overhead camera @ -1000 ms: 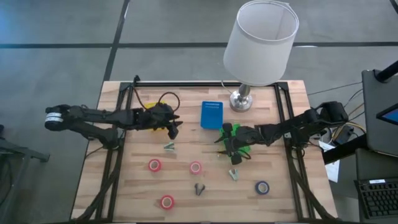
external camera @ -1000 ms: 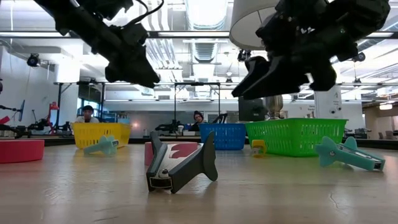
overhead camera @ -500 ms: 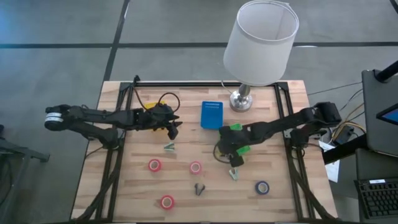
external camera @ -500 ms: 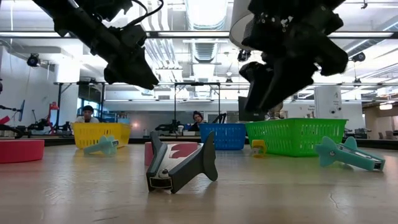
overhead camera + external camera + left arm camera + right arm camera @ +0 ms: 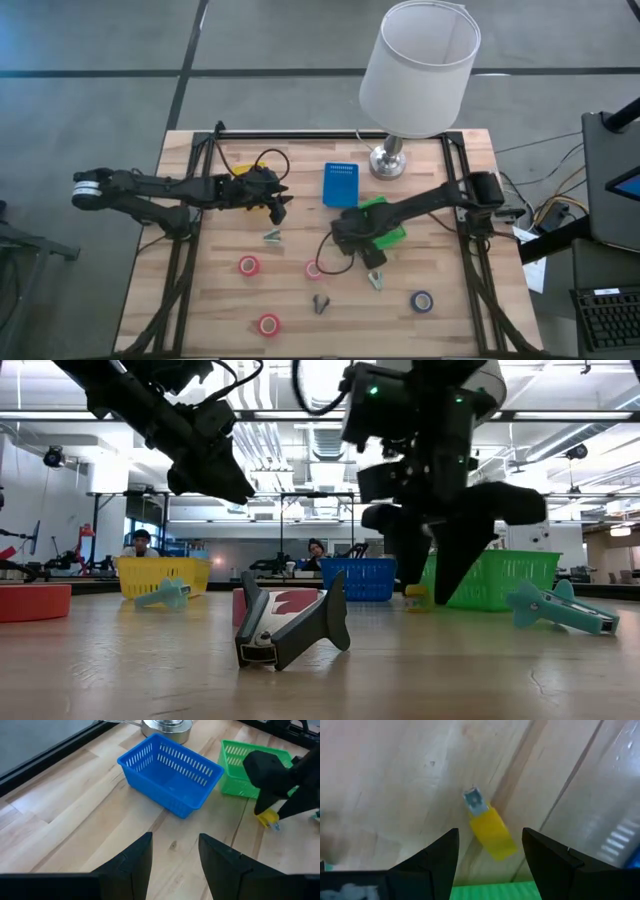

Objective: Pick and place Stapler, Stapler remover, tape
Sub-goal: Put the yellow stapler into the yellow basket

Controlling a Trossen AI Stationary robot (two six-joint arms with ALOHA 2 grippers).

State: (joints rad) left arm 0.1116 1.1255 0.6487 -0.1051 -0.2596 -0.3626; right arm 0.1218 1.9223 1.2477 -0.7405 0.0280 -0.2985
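Note:
My right gripper (image 5: 347, 240) (image 5: 430, 582) (image 5: 490, 833) is open and points down over a small yellow piece with a metal end (image 5: 493, 836) (image 5: 268, 817) (image 5: 415, 597). That piece lies flat on the table beside the green basket (image 5: 385, 222), and the fingers stand on either side of it without touching. My left gripper (image 5: 283, 207) (image 5: 175, 851) is open and hovers near the yellow basket (image 5: 160, 574). Two teal stapler removers, a dark stapler remover (image 5: 320, 302) (image 5: 290, 626), red tape rolls (image 5: 248, 265) (image 5: 314, 268) (image 5: 268, 323) and a blue one (image 5: 421, 300) lie on the table.
A blue basket (image 5: 340, 184) (image 5: 170, 772) stands near the table's middle, with a lamp (image 5: 415, 70) behind it at the far edge. Black rails run along the left and right sides of the table. People sit in the room beyond the far edge.
My right gripper has barely moved across the table. It has tipped its fingers downward and come lower over the small yellow piece. The left arm has stayed still, and no object has moved.

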